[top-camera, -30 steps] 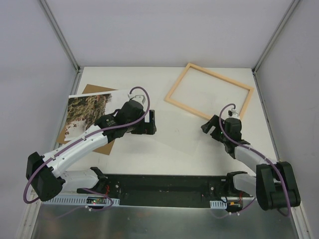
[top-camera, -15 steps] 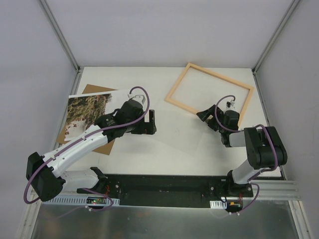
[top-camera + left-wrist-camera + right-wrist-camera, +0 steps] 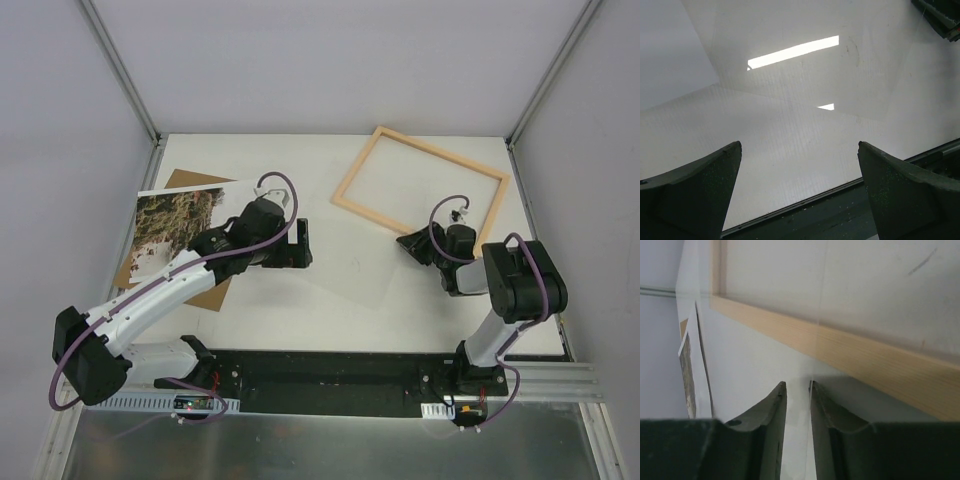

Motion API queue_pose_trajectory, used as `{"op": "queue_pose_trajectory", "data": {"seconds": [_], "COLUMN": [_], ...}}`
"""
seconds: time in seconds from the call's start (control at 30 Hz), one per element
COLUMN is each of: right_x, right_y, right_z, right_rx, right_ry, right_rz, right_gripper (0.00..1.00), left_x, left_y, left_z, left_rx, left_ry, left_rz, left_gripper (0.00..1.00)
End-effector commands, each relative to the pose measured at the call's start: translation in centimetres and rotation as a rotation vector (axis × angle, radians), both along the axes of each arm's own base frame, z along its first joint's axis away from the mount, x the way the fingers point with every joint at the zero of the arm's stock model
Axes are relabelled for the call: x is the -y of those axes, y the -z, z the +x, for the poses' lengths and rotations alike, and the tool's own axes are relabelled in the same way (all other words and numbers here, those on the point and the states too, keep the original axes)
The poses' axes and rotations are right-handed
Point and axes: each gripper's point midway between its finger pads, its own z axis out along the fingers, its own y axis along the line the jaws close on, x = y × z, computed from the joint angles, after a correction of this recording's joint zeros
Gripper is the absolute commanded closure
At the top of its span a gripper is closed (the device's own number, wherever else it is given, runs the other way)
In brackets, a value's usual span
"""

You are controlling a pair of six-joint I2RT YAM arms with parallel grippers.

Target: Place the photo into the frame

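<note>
The right gripper [image 3: 797,385] is pinched on a clear sheet [image 3: 355,265] beside the frame [image 3: 443,153], seemingly in preparation; next, the photo [image 3: 175,225] must be lifted flat.

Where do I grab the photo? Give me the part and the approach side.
Take the photo by its far-left corner, which juts past the brown backing board; slide in low from the left, one finger under. It lies thin and flat, so a straight top-down pinch would likely slip. The open left gripper is nearer.
</note>
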Motion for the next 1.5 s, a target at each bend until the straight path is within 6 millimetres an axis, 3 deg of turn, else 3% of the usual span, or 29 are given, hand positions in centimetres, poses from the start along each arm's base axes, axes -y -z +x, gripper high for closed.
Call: {"op": "queue_pose_trajectory", "data": {"seconds": [0.0, 0.1, 0.2, 0.33, 0.5, 0.67, 1.03, 1.33, 1.47], "right_x": [-0.2, 0.0, 0.4, 0.7, 0.0, -0.4, -2.3, -3.7, -4.2], "right_y": [0.4, -1.5, -5.3, -13.8, -23.9, -30.3, -39.2, -42.8, -44.0], "right_z": [-1.1, -1.3, -1.4, -2.1, -3.9, -6.5, -11.8, -13.6, -13.5], "right_rx": [-0.039, -0.026, 0.02, 0.137, 0.251, 0.326, 0.433, 0.478, 0.494], "right_ry": [-0.008, -0.016, -0.031, -0.06, -0.14, -0.198, -0.32, -0.37, -0.388], "right_rz": [0.011, -0.013, -0.087, -0.221, -0.25, -0.259, -0.142, -0.005, 0.041], "right_gripper": [0.82, 0.99, 0.99, 0.99, 0.99, 0.99, 0.99, 0.99, 0.99], "left_x": [-0.2, -0.4, -0.3, -0.5, -0.4, 0.2, 1.6, 2.1, 2.3], "left_y": [-1.7, -2.6, -4.3, -7.1, -11.1, -14.1, -16.8, -16.9, -16.5], "left_z": [0.6, 1.7, 3.6, 6.7, 10.6, 13.1, 14.4, 14.0, 14.1], "left_rx": [0.02, 0.014, 0.012, 0.059, 0.121, 0.173, 0.192, 0.169, 0.151], "left_ry": [-0.012, -0.042, -0.067, -0.092, -0.067, 0.067, 0.369, 0.529, 0.568], "left_rz": [-0.041, -0.074, -0.134, -0.176, -0.287, -0.453, -0.722, -0.885, -0.936], "left_gripper": [0.01, 0.01, 0.01, 0.01, 0.01, 0.01, 0.01, 0.01, 0.02]}}
